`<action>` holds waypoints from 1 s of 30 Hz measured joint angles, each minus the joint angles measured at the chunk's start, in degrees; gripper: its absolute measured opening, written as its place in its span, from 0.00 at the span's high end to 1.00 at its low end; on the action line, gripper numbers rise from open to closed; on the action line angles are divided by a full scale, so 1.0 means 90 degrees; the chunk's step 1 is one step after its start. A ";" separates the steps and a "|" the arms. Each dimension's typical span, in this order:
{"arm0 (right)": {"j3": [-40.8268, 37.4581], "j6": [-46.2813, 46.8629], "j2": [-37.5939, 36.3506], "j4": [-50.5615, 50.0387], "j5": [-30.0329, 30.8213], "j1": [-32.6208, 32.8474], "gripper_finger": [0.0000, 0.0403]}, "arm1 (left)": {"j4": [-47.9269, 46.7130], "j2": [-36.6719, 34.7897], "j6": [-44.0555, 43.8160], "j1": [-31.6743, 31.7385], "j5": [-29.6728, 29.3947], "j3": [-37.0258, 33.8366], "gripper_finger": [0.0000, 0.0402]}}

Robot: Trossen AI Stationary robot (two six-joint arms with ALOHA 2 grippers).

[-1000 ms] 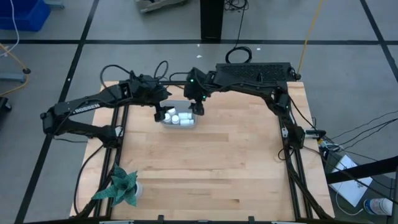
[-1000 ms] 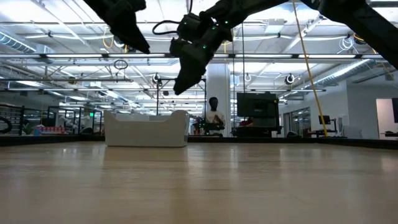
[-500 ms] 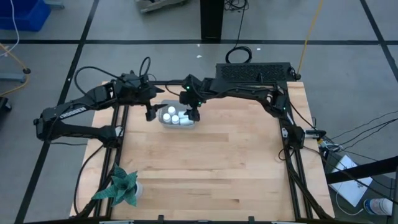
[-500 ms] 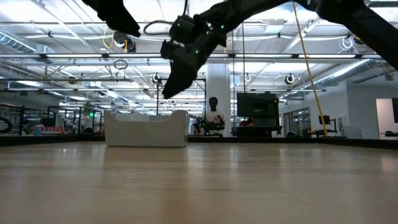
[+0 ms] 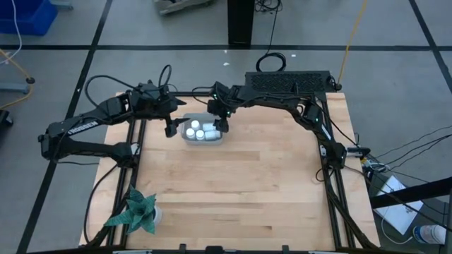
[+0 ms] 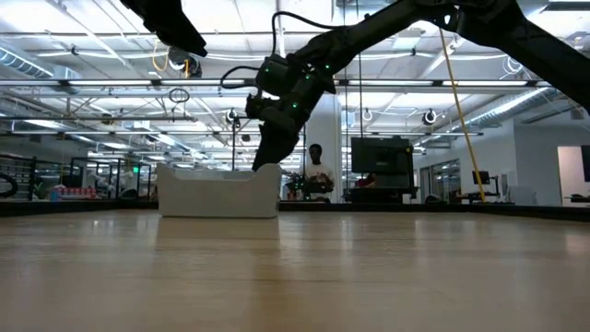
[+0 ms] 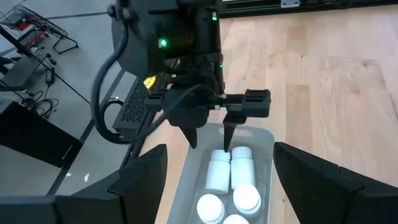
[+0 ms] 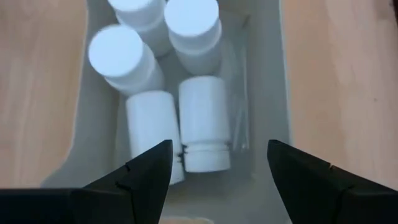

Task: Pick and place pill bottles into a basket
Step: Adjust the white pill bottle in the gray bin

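White pill bottles [image 8: 202,124] are lying inside the basket [image 5: 203,137] at the table's far edge, so the right gripper [image 7: 211,129], fingers spread and empty above them, is best lowering further to grasp one.

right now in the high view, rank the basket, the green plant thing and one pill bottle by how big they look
1. Green plant, widest spread, at the table's near left corner.
2. Basket, close behind the plant in size.
3. Pill bottle, far smaller, one of several inside the basket.

All sit on the same table, so nearness hardly skews this.
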 joint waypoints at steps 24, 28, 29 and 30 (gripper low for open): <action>-0.0609 0.0220 0.0075 0.0665 -0.0246 0.0176 0.37 | -0.0010 0.0000 0.0010 0.0017 0.0004 0.0000 0.27; -0.0702 0.0318 0.0068 0.0803 -0.0334 0.0171 0.37 | -0.0012 0.0000 0.0010 0.0017 0.0005 0.0000 0.27; -0.0719 0.0317 0.0068 0.0832 -0.0332 0.0171 0.37 | -0.0010 0.0000 0.0010 0.0017 0.0005 0.0000 0.27; -0.0723 0.0318 0.0068 0.0835 -0.0332 0.0171 0.37 | -0.0010 0.0000 0.0010 0.0017 0.0005 0.0000 0.27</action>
